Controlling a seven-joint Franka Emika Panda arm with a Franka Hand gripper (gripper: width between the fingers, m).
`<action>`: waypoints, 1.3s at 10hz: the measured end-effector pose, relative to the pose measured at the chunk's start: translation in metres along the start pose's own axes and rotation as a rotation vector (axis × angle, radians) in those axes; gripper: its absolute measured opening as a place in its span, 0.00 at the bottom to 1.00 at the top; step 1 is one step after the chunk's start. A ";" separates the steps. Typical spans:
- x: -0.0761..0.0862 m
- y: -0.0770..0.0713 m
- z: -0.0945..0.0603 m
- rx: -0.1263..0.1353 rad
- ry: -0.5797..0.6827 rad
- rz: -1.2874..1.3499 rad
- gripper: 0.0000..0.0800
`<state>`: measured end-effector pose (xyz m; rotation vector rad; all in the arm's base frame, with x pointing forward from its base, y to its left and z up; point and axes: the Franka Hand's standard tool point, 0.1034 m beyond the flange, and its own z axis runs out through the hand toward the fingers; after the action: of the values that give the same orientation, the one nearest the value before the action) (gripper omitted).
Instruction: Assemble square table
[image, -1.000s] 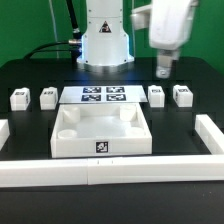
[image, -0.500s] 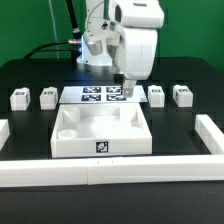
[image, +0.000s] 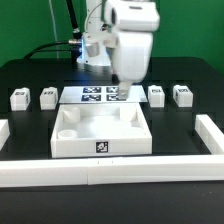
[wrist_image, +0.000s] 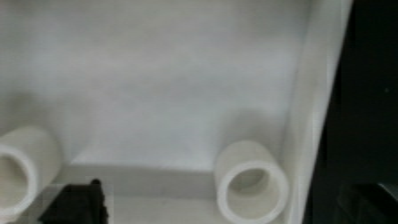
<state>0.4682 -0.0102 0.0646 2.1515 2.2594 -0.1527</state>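
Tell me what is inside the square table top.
Inside the square table top, the views show a bare white floor and its own round corner sockets, with no loose part. In the exterior view, the near rim covers the strip of floor just behind it.

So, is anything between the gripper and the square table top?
Nothing visible. The open gripper hangs over the table top's far side; the wrist view shows only its bare floor and two corner sockets. The four legs stand aside, beside the marker board.

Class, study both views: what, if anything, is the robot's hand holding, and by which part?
Nothing is held. The hand is open above the square table top, with nothing in its grip.
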 end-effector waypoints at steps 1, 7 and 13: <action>-0.013 -0.010 0.013 0.013 0.011 -0.002 0.81; -0.024 -0.028 0.060 0.034 0.053 0.038 0.81; -0.023 -0.027 0.059 0.030 0.053 0.038 0.08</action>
<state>0.4389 -0.0391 0.0094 2.2381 2.2558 -0.1315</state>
